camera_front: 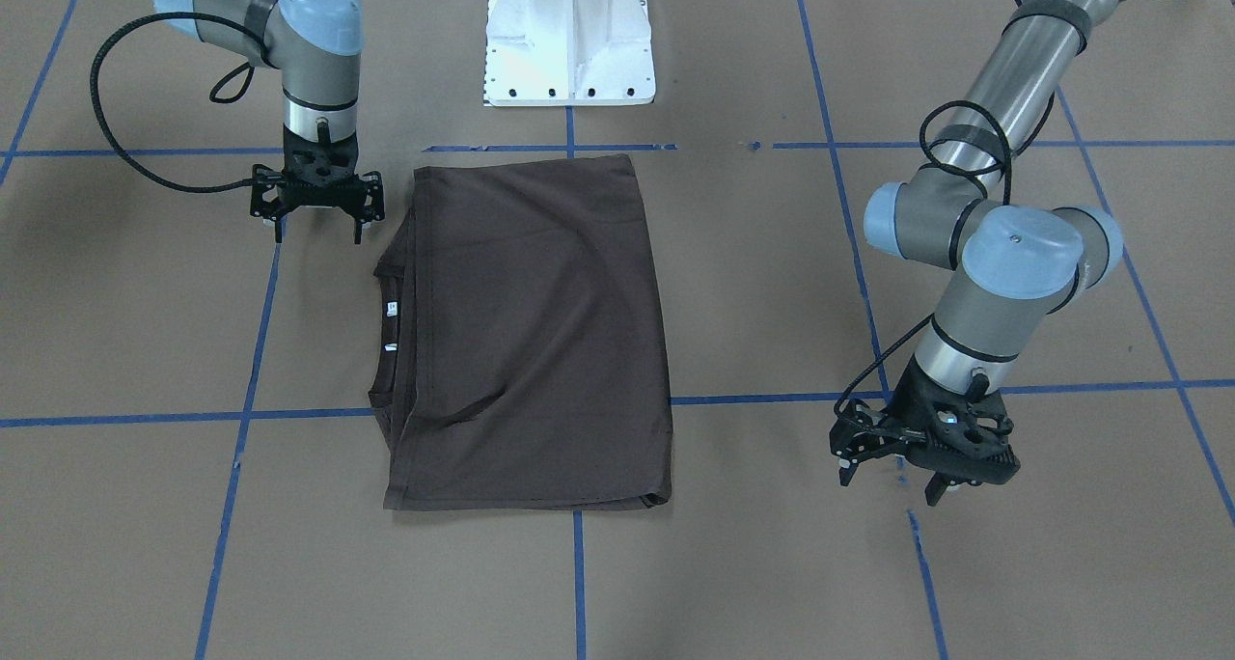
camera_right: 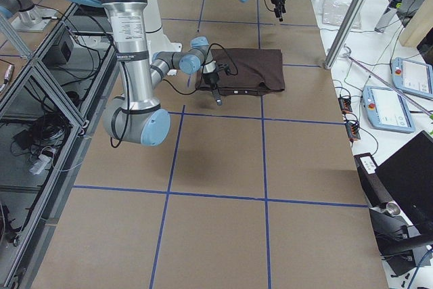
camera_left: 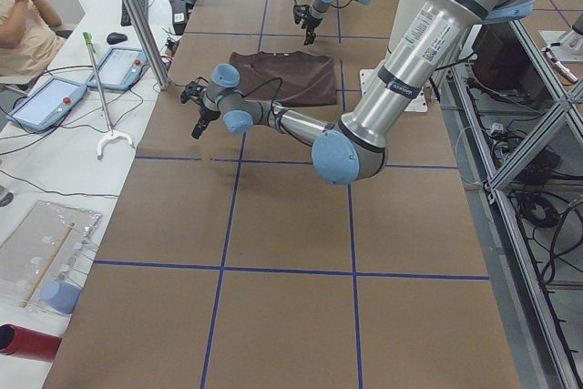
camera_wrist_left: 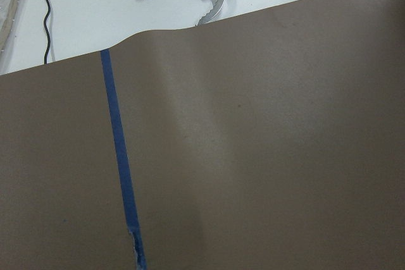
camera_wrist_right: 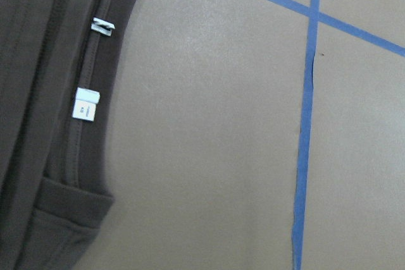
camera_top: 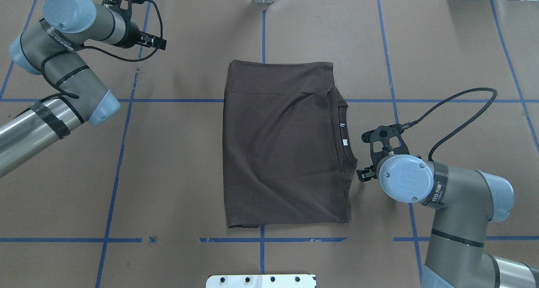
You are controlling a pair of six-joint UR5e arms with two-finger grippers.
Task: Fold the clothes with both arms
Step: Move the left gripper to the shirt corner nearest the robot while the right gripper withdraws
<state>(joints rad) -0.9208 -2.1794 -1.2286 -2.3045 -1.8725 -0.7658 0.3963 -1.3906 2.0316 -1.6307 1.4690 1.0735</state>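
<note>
Brown table (camera_front: 145,303), blue tape grid (camera_front: 772,398), folded T-shirt (camera_front: 540,332) centred, white pedestal (camera_front: 569,42) near.

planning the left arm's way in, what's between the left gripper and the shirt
Only bare brown paper crossed by blue tape; nothing else lies between the left gripper and the T-shirt, as the front-facing view shows.

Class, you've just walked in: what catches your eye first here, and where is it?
A dark folded T-shirt lies mid-table, collar toward the robot's right. The right gripper hangs open beside that collar edge; the left gripper hangs open far off.
</note>
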